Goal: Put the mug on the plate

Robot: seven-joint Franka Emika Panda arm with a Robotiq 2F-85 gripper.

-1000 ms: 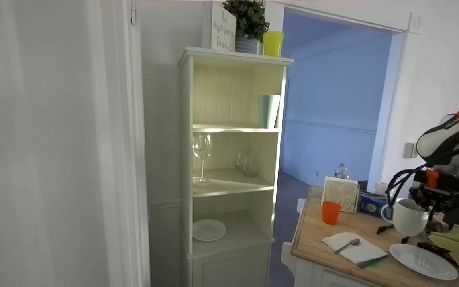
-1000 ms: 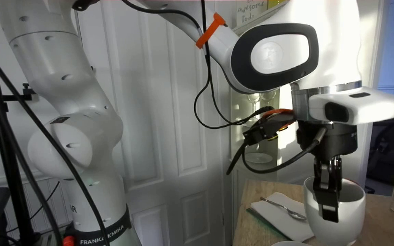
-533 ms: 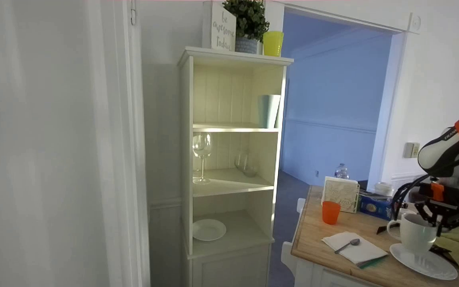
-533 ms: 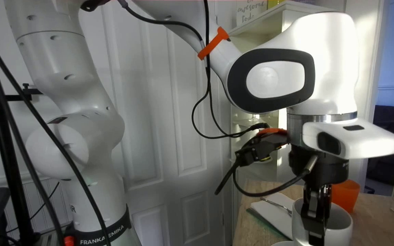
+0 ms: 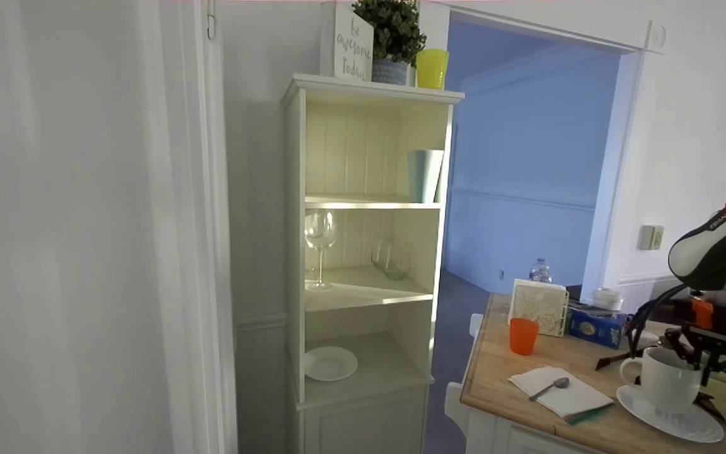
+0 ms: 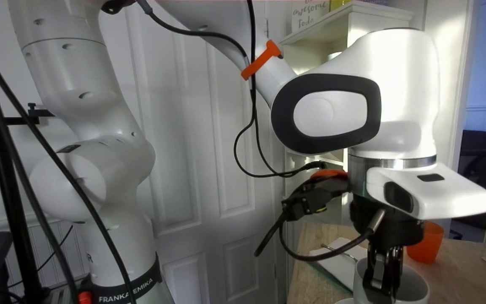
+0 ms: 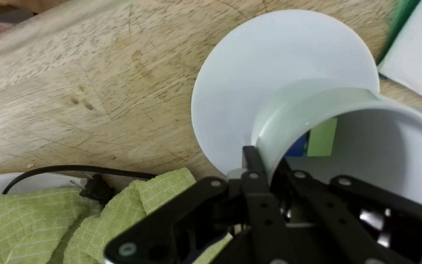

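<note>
FRANKA EMIKA marks my arm (image 6: 327, 109); near a bench (image 5: 495, 381) edge my jaws clamp the glossy white mug (image 5: 670, 381), plate (image 7: 233, 84) beneath

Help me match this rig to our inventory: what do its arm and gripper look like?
The arm is white with rounded joints, a black oval ring, a silver wrist band and a black base band lettered FRANKA EMIKA in white. Black cables hang along it; an orange strap wraps it. The gripper is black, with linked fingers and silvery screw heads.
</note>
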